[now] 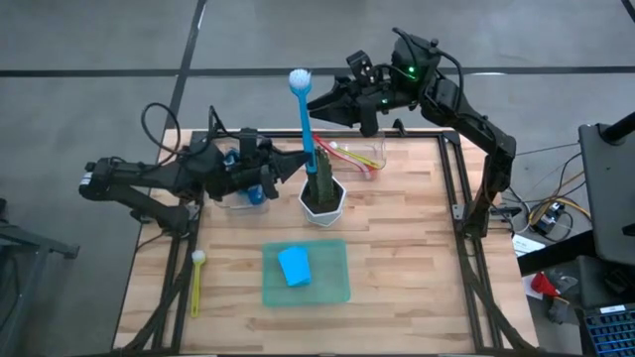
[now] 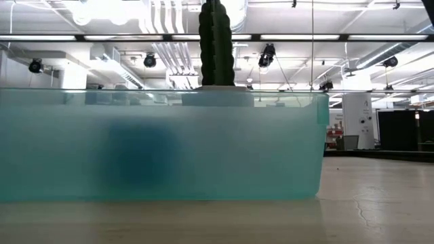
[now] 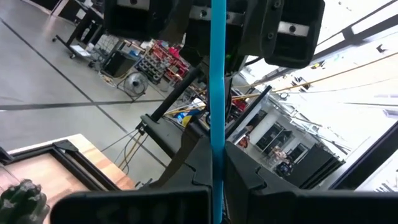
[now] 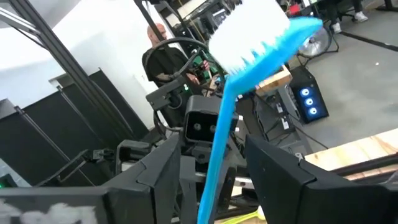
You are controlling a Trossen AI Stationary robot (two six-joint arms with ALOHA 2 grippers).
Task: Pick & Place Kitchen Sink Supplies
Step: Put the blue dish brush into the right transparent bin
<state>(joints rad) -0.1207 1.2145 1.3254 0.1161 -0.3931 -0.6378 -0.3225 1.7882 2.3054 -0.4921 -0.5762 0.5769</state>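
A long blue brush [image 1: 305, 124] with a white bristle head [image 1: 299, 77] is held in the air above the table's far middle, head up, with my left gripper [image 1: 296, 167] shut on its handle. My right gripper [image 1: 315, 104] is open higher up. Its fingers [image 4: 166, 177] stand on either side of the handle [image 4: 214, 168] below the head, with a gap on both sides. A light-blue sponge [image 1: 294, 266] lies in a green see-through bin. A yellow brush [image 1: 196, 283] lies on the table at the near left. A soap bottle [image 1: 254, 191] stands below my left arm. My left gripper pinches the brush's blue handle [image 3: 217, 168] between its two fingers, at the lower part of the handle. The fingers come roughly level from the table's left side and lie across the handle. The brush is lifted clear of the table, with its bristle head up.
A cactus in a white pot [image 1: 322, 193] stands right beside my left gripper, under the brush. A clear holder with pink and yellow brushes [image 1: 355, 157] lies at the far edge. In the low view the bin's side [image 2: 163, 146] fills the foreground. A person [image 4: 158, 53] sits beyond the table.
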